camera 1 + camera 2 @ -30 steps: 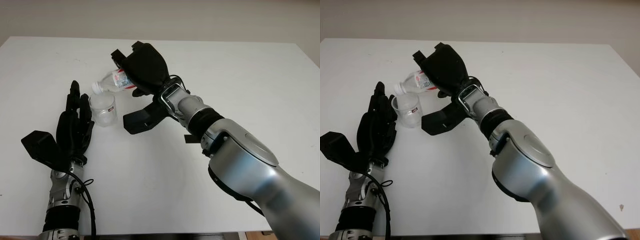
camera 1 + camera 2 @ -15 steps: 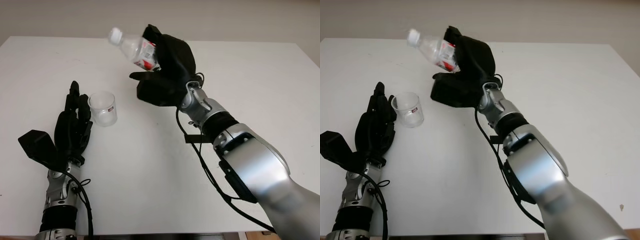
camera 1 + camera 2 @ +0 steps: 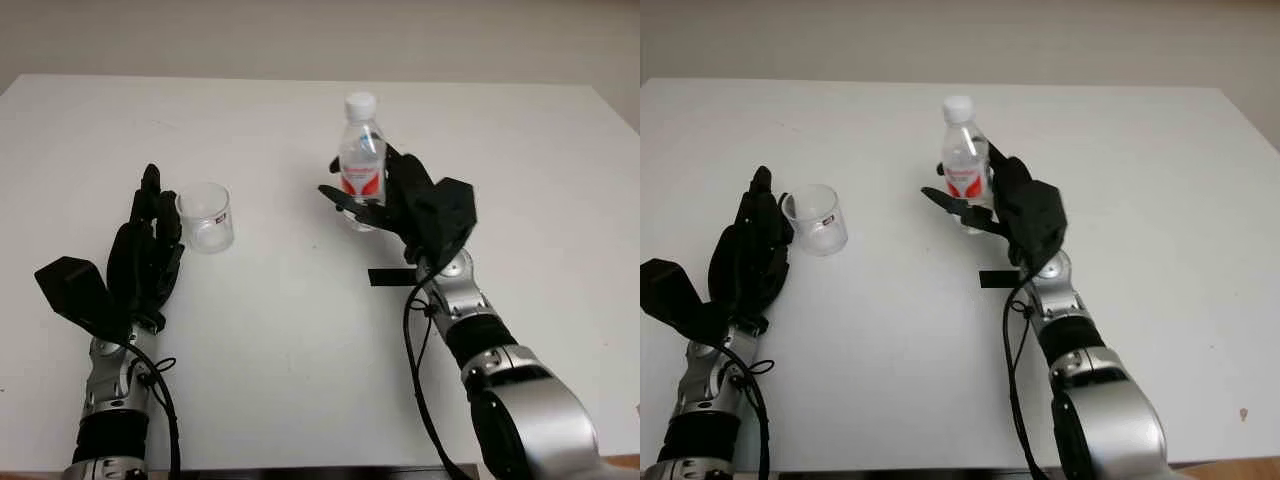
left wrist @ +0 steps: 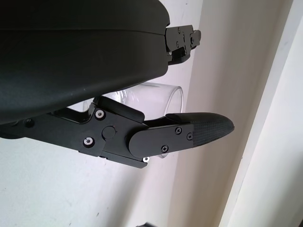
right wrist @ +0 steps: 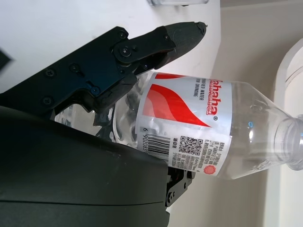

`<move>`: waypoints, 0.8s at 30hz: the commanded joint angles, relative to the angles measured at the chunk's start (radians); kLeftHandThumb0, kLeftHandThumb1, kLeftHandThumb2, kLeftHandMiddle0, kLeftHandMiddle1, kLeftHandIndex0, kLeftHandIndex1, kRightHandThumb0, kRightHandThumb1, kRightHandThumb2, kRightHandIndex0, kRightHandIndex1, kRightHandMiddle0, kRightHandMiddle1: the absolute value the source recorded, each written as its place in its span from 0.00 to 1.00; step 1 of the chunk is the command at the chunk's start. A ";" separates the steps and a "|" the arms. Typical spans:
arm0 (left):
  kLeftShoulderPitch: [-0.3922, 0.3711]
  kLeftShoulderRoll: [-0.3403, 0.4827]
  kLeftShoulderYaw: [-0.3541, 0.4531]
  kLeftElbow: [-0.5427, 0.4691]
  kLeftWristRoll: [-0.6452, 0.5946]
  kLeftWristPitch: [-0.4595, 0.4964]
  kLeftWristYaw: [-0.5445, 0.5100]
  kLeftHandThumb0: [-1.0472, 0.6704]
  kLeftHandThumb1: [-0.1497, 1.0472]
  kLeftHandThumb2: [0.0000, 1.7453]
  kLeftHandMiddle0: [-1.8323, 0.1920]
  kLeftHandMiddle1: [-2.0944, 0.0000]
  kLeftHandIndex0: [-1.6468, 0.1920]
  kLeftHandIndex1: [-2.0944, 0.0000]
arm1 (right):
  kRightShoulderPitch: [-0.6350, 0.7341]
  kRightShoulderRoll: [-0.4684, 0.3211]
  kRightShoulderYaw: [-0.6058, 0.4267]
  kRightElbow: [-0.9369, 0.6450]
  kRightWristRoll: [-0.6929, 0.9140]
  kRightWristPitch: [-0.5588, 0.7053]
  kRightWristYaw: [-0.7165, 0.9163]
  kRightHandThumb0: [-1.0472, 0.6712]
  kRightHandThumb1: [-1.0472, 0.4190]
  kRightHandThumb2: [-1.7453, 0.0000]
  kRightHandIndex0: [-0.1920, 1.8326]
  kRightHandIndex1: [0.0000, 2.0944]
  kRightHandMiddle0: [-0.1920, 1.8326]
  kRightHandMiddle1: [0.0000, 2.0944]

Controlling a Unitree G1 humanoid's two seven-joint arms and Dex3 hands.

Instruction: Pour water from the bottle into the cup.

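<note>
A clear water bottle (image 3: 361,160) with a red-and-white label and a white cap is held upright above the table, right of the middle. My right hand (image 3: 372,205) is shut on its lower half, thumb in front and the other fingers behind. In the right wrist view the label (image 5: 189,127) sits between the black fingers (image 5: 142,47). A clear plastic cup (image 3: 207,217) stands upright on the table to the left. My left hand (image 3: 148,240) is open just left of the cup. The cup's rim (image 4: 163,94) shows past a finger (image 4: 199,130) in the left wrist view.
The white table (image 3: 300,350) reaches well past both hands, with its far edge against a pale wall. A small black strip (image 3: 385,277) lies on the table under my right wrist.
My right hand lifted the bottle from its tipped pose over the cup, swung it right and turned it upright. The cup and left hand stayed put.
</note>
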 commanded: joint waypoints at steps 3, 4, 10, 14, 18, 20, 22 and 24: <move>-0.004 -0.001 -0.007 0.015 0.001 0.011 -0.012 0.18 1.00 0.30 0.97 0.97 0.96 0.98 | 0.056 -0.010 -0.030 -0.136 0.035 0.082 0.027 0.38 0.00 0.80 0.78 1.00 0.58 1.00; -0.004 -0.002 -0.008 0.017 0.001 0.011 -0.012 0.18 1.00 0.30 0.97 0.97 0.96 0.98 | 0.071 -0.009 -0.038 -0.166 0.047 0.112 0.033 0.38 0.00 0.79 0.78 1.00 0.59 1.00; -0.002 -0.007 -0.019 0.016 0.010 0.011 -0.012 0.18 1.00 0.31 0.97 0.97 0.96 0.97 | 0.158 -0.024 -0.061 -0.359 0.065 0.284 0.025 0.37 0.00 0.79 0.79 1.00 0.59 1.00; 0.001 -0.012 -0.020 0.009 0.005 0.016 -0.006 0.18 1.00 0.31 0.96 0.97 0.96 0.97 | 0.182 -0.051 -0.074 -0.417 0.066 0.351 0.041 0.37 0.00 0.79 0.79 1.00 0.58 1.00; 0.004 -0.010 -0.022 0.010 0.002 0.016 -0.015 0.18 1.00 0.32 0.97 0.98 0.96 0.98 | 0.200 -0.070 -0.078 -0.466 0.063 0.390 0.051 0.37 0.00 0.80 0.78 1.00 0.58 1.00; 0.006 -0.011 -0.021 0.011 0.000 0.014 -0.020 0.17 1.00 0.31 0.97 0.98 0.97 0.98 | 0.209 -0.077 -0.079 -0.484 0.059 0.390 0.054 0.38 0.00 0.80 0.78 1.00 0.58 1.00; 0.006 -0.012 -0.021 0.012 -0.001 0.013 -0.021 0.17 1.00 0.31 0.97 0.98 0.97 0.98 | 0.215 -0.080 -0.081 -0.495 0.057 0.394 0.053 0.38 0.00 0.79 0.78 1.00 0.58 1.00; 0.007 -0.010 -0.021 0.012 -0.001 0.012 -0.024 0.17 1.00 0.31 0.98 0.98 0.97 0.98 | 0.223 -0.083 -0.079 -0.508 0.053 0.410 0.051 0.38 0.00 0.79 0.79 1.00 0.59 1.00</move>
